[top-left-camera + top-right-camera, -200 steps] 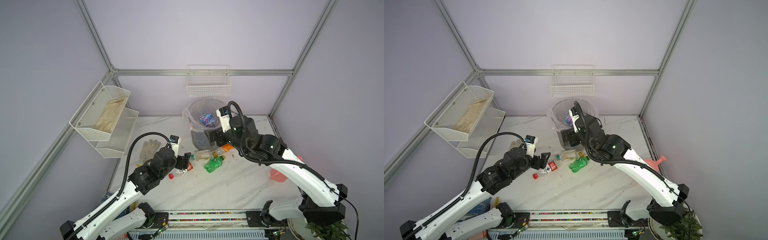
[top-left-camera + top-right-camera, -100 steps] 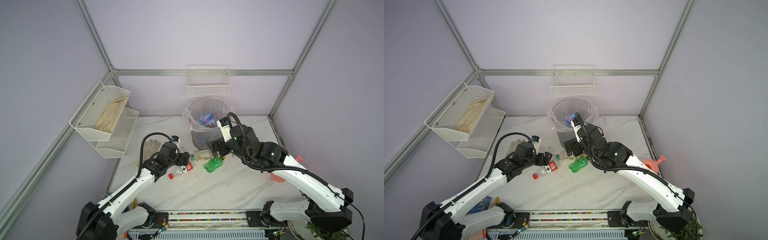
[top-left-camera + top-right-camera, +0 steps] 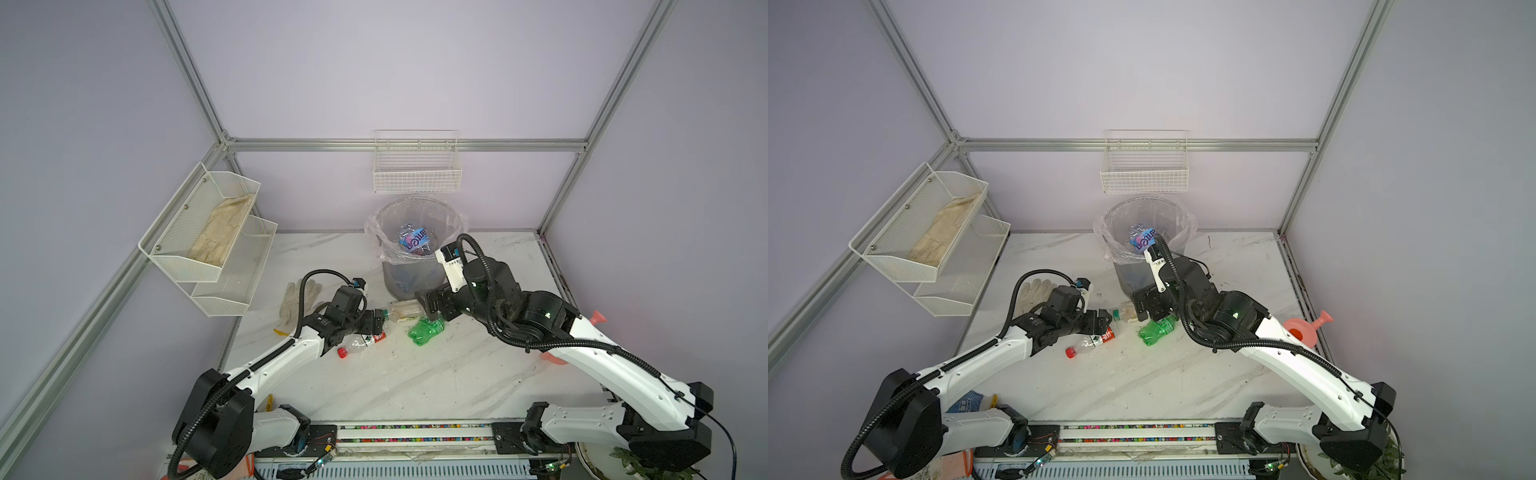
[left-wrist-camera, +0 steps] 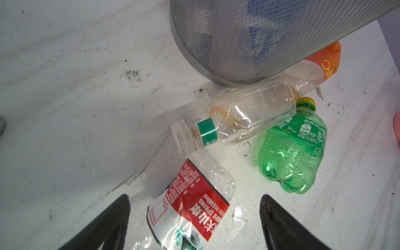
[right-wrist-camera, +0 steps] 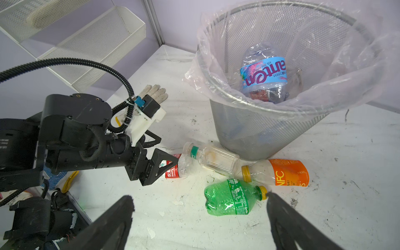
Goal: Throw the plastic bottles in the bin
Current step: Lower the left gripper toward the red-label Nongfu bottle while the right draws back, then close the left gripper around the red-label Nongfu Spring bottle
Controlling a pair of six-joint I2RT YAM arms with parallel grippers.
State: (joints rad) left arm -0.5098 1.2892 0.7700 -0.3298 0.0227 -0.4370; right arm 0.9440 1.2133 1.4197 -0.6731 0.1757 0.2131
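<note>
You are holding the left gripper [image 4: 194,197] wide open astride the red-labelled bottle [image 4: 194,203] while the right gripper [image 5: 199,195] is hovering open and empty by the green bottle [image 5: 231,200]; both are lying near the bin [image 5: 259,129], 1 blue-labelled bottle [image 5: 263,71] inside.

Cut off by the lower edge of the left wrist view: red-label bottle [image 4: 190,207], cap end out of frame. Half hidden behind the bin [image 4: 205,43] there: orange-label bottle [image 4: 318,62]. Through the mesh, only blurred blue shapes [image 4: 266,32], not identifiable. Lost under the right gripper [image 3: 428,309] in both top views: the same orange-label bottle.
</note>
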